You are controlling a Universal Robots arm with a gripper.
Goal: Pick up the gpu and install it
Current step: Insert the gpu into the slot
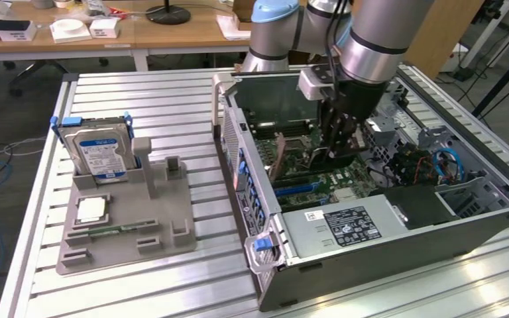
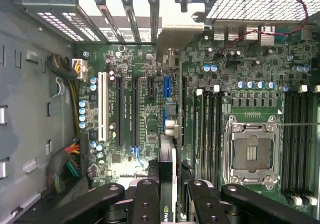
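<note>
Reaching down into the open PC case (image 1: 396, 225) in the exterior view, the arm is holding its gripper (image 1: 336, 151) low over the motherboard (image 1: 325, 179), approx. mid-case. Sth dark and flat is sitting between the fingers there, edge-on; looks like the gpu (image 1: 333, 142), but detail is hard to make out from this angle. On the exterior view's left, a grey fixture tray (image 1: 126, 225) is resting on the slatted aluminium table (image 1: 148, 112), w/ a hard drive (image 1: 100, 154) standing upright in its rack and a memory stick (image 1: 113, 230) lying flat near the tray's front. Wooden desks (image 1: 104, 33) w/ small boxes are standing at the back.

Looking straight down in the wrist view, the gripper (image 2: 174, 194) is clamped on the gpu (image 2: 168, 156), which is showing edge-on as a thin card running away from the fingers (image 2: 145, 199). The card is hanging directly over the blue expansion slot (image 2: 167, 88), lined up lengthwise w/ it; whether it's touching the slot, can't tell. Black slots (image 2: 134, 108) and a white slot (image 2: 102, 106) are lying parallel just beside. CPU socket (image 2: 250, 154) is sitting bare, between banks of RAM slots (image 2: 212, 129).
</note>
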